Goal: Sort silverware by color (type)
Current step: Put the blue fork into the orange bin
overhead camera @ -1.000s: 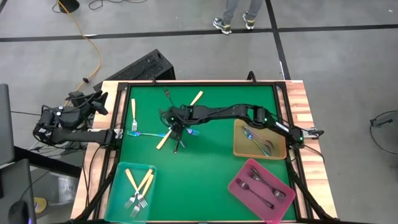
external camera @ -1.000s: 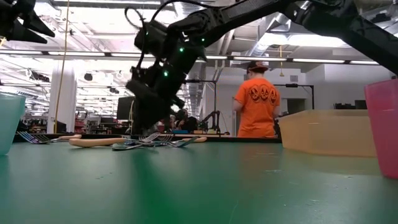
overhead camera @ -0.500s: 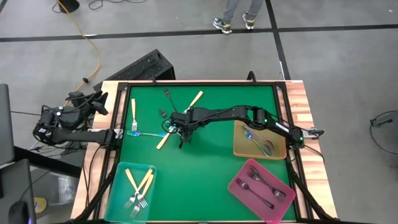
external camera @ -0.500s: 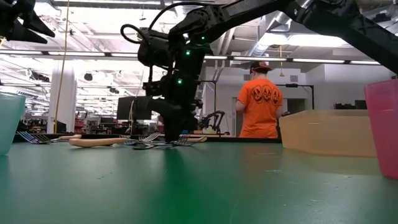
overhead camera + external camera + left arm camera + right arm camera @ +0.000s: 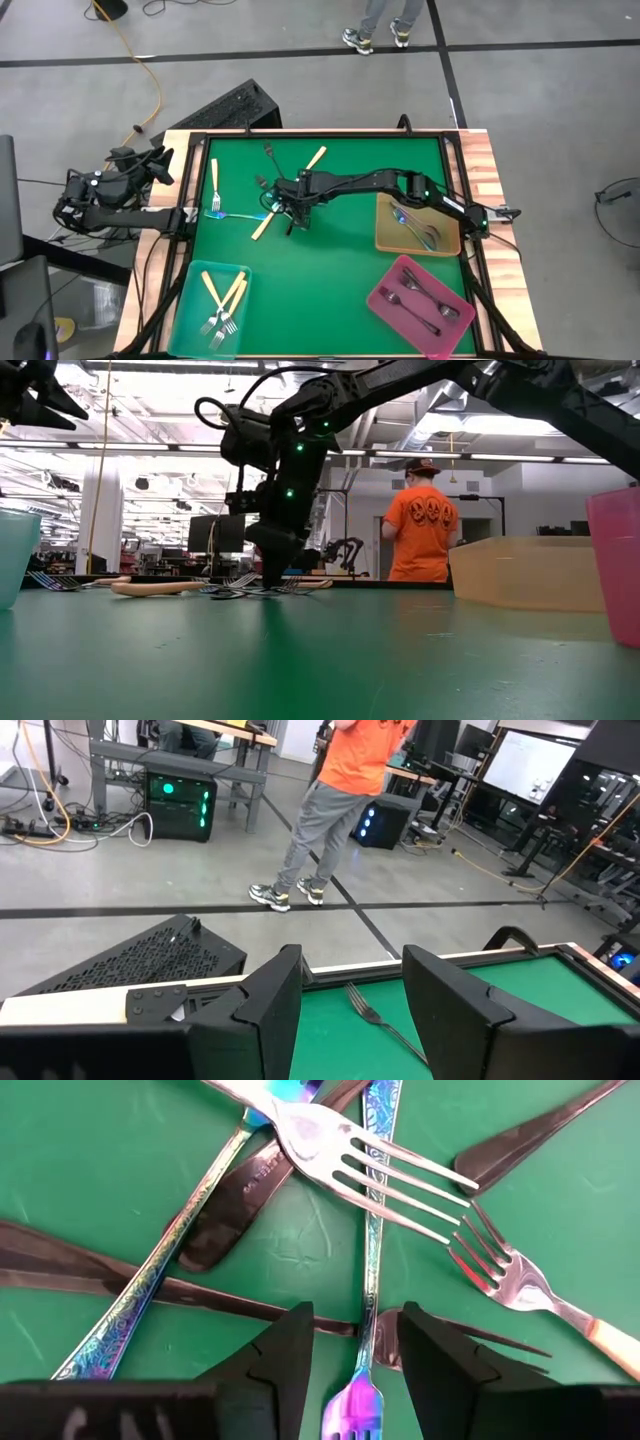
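Roughly half sorted: trays hold forks, but a tangled pile [image 5: 283, 203] remains mid-table; right gripper [image 5: 355, 1348] open, straddling an iridescent fork [image 5: 368, 1280], holding nothing.

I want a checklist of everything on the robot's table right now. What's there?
Surface: green mat in a wooden frame.
Job's things: tangled pile of forks mid-table; cream forks in the teal tray; rainbow forks in the tan tray; dark forks in the pink tray.
Clutter: nothing seen.
Grippers: right gripper open, low over a rainbow fork; left gripper open, off the table's left edge.
Cables: orange cord on the floor.
Surroundings: person in an orange shirt behind the table.
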You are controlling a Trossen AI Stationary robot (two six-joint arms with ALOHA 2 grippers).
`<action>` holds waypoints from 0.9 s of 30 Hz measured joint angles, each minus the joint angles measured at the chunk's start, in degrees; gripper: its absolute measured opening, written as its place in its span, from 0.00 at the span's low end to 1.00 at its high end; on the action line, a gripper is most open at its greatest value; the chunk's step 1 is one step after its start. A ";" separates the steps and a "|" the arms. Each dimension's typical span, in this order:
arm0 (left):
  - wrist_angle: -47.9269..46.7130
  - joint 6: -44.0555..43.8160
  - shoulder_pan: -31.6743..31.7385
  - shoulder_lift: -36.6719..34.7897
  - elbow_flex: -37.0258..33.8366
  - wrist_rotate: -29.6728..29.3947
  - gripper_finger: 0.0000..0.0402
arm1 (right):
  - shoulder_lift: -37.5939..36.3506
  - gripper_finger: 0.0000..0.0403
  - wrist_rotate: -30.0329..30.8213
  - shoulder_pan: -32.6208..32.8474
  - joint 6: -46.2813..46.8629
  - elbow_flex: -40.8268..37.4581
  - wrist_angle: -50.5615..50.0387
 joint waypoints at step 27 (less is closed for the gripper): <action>0.00 0.02 -0.01 0.00 -0.01 0.02 0.39 | -3.59 0.42 -10.82 -2.69 -4.01 -2.75 6.04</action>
